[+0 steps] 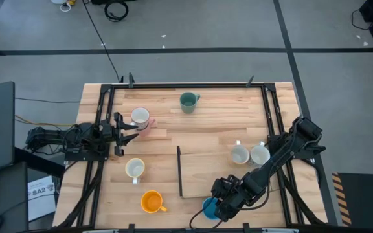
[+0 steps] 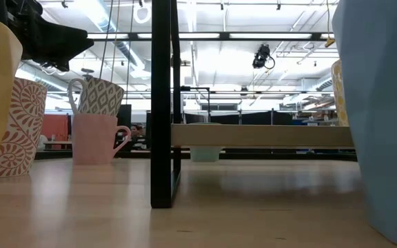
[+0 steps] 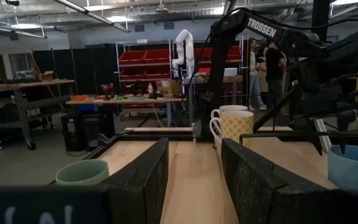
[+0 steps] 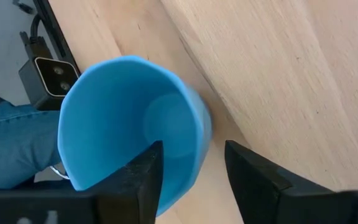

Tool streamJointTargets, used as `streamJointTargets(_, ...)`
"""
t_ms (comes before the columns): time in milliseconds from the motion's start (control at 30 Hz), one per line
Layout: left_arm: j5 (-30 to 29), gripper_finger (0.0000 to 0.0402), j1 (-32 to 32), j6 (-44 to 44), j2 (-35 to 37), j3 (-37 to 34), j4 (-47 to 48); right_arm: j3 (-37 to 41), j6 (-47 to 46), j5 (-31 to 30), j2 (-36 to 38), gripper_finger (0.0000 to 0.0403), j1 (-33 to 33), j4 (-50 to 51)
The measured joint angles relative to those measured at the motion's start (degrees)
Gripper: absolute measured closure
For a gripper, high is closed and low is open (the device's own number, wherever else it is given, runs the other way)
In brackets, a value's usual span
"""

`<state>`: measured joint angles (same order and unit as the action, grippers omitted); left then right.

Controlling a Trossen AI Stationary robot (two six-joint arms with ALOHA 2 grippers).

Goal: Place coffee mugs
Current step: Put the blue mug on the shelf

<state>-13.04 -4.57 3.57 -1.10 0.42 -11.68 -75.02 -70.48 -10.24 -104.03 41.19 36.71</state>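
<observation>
Two cream mugs (image 1: 249,155) beside the right arm — black divider (image 1: 179,171) to their left.

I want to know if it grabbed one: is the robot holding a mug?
Not clamped yet: the right gripper straddles the blue mug's rim. The left gripper holds nothing.

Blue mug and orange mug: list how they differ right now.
1. The blue mug sits under the right gripper, one finger inside its rim; the orange mug stands free, no gripper near.
2. The blue mug is at the table's near edge beside the black divider; the orange mug stands farther left.
3. Colour: blue against orange.
Both are small, round and open upward.
</observation>
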Motion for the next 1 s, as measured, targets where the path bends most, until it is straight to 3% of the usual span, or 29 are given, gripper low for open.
streamJointTargets(667,0.00,0.0246,-0.01,0.04,0.00,0.01,-0.02,0.02,-0.04,2.46,0.09,0.0372,0.00,0.52)
streamJointTargets(1000,0.00,0.0246,-0.01,0.02,0.00,0.01,-0.04,0.02,-0.07,2.92,0.16,0.0381,0.00,-0.03)
